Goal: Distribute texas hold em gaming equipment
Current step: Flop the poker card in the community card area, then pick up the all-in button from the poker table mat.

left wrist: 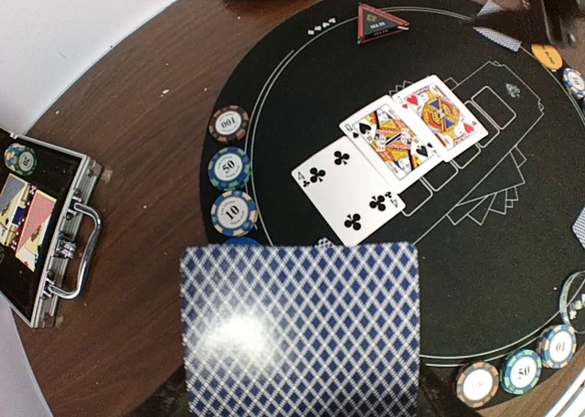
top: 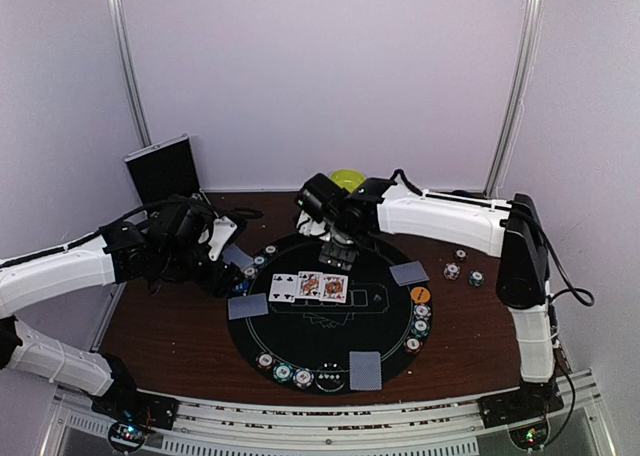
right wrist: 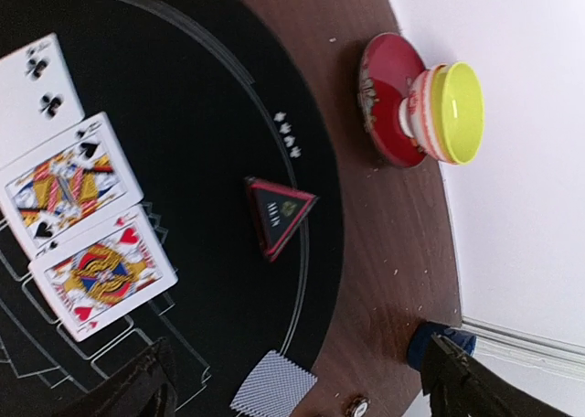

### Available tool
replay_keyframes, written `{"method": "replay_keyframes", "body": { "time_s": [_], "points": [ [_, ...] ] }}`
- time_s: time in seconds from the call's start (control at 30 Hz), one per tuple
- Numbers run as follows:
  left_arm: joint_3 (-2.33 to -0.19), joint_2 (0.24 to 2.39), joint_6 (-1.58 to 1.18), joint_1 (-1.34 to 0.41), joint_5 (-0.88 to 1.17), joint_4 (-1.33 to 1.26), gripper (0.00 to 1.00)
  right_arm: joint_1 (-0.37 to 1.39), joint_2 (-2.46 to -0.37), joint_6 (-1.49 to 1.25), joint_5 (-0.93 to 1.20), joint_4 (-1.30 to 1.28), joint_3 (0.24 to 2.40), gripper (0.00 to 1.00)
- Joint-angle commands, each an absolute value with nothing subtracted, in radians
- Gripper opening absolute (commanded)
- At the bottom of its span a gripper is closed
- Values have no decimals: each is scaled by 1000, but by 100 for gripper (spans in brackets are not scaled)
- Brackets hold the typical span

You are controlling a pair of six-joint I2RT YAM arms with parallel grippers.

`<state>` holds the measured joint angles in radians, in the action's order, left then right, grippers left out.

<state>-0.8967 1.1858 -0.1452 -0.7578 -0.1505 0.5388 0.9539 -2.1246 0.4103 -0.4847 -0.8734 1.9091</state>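
Lying on the mat: three face-up cards in a row near the middle of the round black mat, side by side with edges meeting; four of clubs, then two court cards
Left gripper: over the left edge of the mat; seemingly holding a card by its two side edges, though the fingers themselves are hidden under it; card raised above the table, patterned back up
Right gripper: over the far side of the mat; fingers spread wide, nothing between them
Face-down cards: a card at the left of the mat; a card at the right; a card at the near edge
Chips: three chips in a line along the left rim of the mat; more chips at the near rim and at the right rim; loose chips on the wood table, right of the mat
Orange button disc: on the right rim of the mat
Triangular marker: on the far part of the mat, apart from the cards
Yellow-green bowl: on a red saucer, beyond the mat
Case: open, on the table left of the mat; chips and cards inside
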Motion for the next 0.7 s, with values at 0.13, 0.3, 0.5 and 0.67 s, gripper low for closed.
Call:
{"method": "replay_keyframes", "body": {
  "time_s": [0.13,0.3,0.5,0.67],
  "points": [
    [-894,1164,-157,-750,-154,485,63,784,-2275,134,-252,-856,2123,100],
    [-894,1158,-159,-750,-158,485,63,711,-2320,27,-150,-793,2148,100],
    [-893,1157,-160,-750,-160,484,63,682,-2340,-30,-75,-744,2130,100],
    [-894,1161,-159,-749,-160,483,63,681,-2364,-78,-61,-713,2096,100]
  ]
}}
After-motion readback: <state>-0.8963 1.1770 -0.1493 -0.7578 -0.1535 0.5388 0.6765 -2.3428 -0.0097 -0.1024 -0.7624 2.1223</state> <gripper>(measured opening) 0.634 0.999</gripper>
